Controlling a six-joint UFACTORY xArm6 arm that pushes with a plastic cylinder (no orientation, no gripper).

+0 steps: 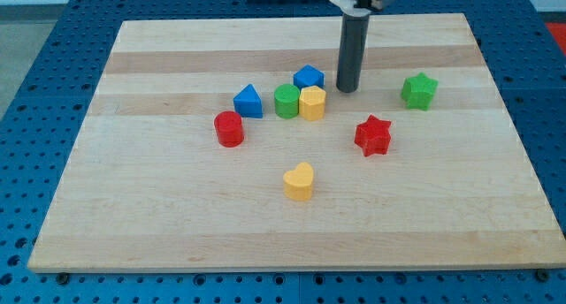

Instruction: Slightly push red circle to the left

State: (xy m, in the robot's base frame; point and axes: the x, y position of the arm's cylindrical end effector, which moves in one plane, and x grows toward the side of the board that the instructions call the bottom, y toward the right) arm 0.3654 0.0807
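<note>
The red circle (229,129) sits left of the board's middle, below and left of the blue triangle (248,102). My tip (347,88) rests on the board to the right of the blue pentagon (309,77) and up-right of the yellow hexagon (312,102), far right of the red circle and not touching any block. The green circle (286,102) stands against the yellow hexagon's left side.
A red star (373,135) lies below my tip and a green star (419,91) to its right. A yellow heart (299,181) lies toward the view's bottom. The wooden board (133,207) rests on a blue perforated table.
</note>
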